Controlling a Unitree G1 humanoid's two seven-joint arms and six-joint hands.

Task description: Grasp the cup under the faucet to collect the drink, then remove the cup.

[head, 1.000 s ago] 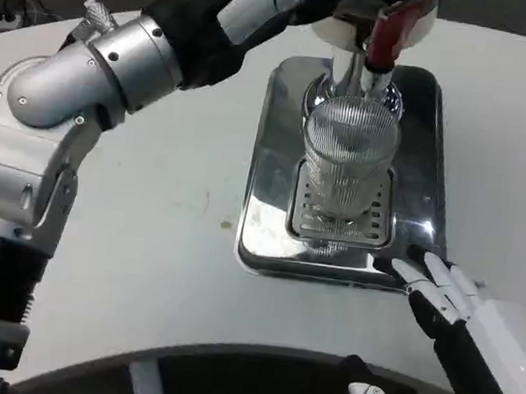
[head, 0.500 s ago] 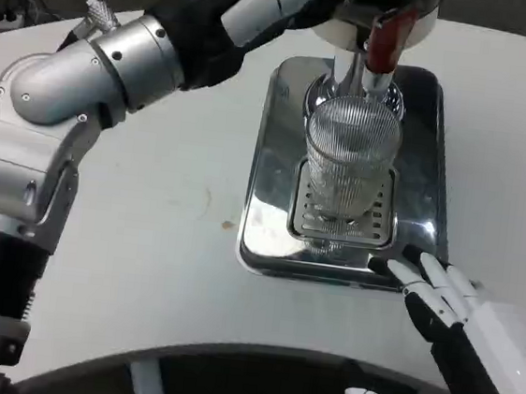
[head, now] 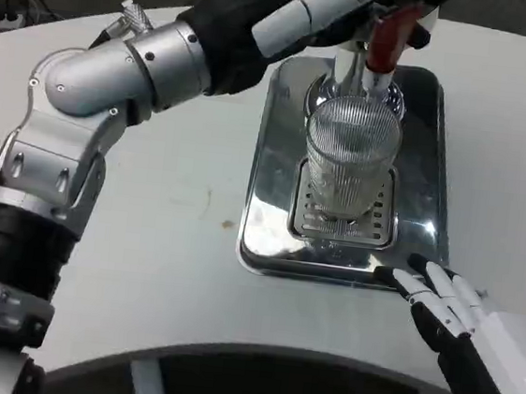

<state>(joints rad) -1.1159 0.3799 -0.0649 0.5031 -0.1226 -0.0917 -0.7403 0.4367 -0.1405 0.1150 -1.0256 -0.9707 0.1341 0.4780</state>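
A ribbed clear glass cup (head: pixel 348 164) stands upright on the drip grate (head: pixel 340 226) of a shiny steel tray (head: pixel 270 174), right beneath the chrome faucet (head: pixel 350 70). A red tap handle (head: pixel 390 33) sticks out above the cup. My left hand (head: pixel 316 10) reaches across to the top of the dispenser beside that handle; the picture's top edge cuts off its fingertips, so its grip is hidden. My right hand (head: pixel 449 306) lies at the tray's front right corner with its fingers spread, holding nothing, a hand's width short of the cup.
My silver left forearm and elbow (head: pixel 96 85) span the table's left side. The white table (head: pixel 146 232) shows a small brown speck (head: pixel 226 223) left of the tray. A dark curved edge (head: pixel 226 372) runs along the front.
My left arm has swung right and upward, its elbow now nearer the tray. The right hand has drifted slightly right and toward me. The cup has not moved.
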